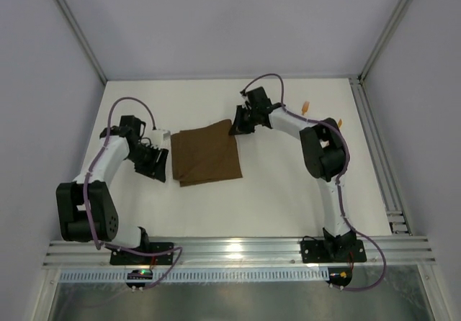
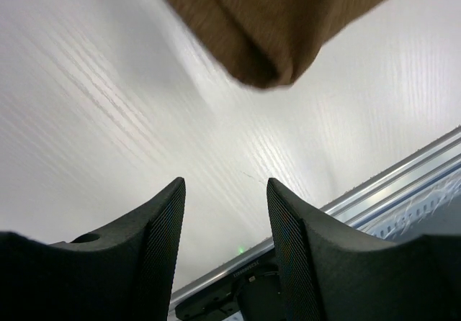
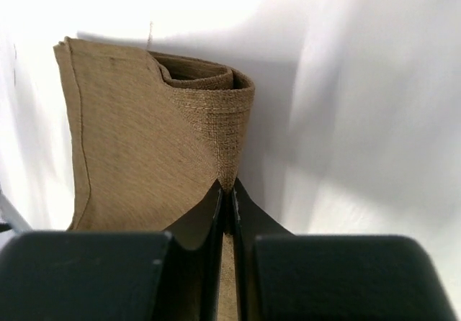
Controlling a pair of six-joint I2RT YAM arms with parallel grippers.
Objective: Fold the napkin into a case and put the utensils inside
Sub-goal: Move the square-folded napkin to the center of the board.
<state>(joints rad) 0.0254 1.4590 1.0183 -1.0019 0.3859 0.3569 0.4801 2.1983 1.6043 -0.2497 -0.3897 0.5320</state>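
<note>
The dark brown napkin (image 1: 206,155) lies folded in layers on the white table, left of centre. My right gripper (image 1: 238,128) is shut on its far right corner, which is pinched between the fingers and curls up in the right wrist view (image 3: 216,127). My left gripper (image 1: 163,168) is open and empty just left of the napkin's near left corner, which shows in the left wrist view (image 2: 266,26). Two orange utensils lie at the far right: one (image 1: 306,107) beside the right arm, the other (image 1: 340,122) partly hidden behind the arm.
A metal rail (image 1: 230,250) runs along the near table edge by the arm bases. Another rail (image 1: 378,155) lines the right edge. Grey walls enclose the table on the left, right and back.
</note>
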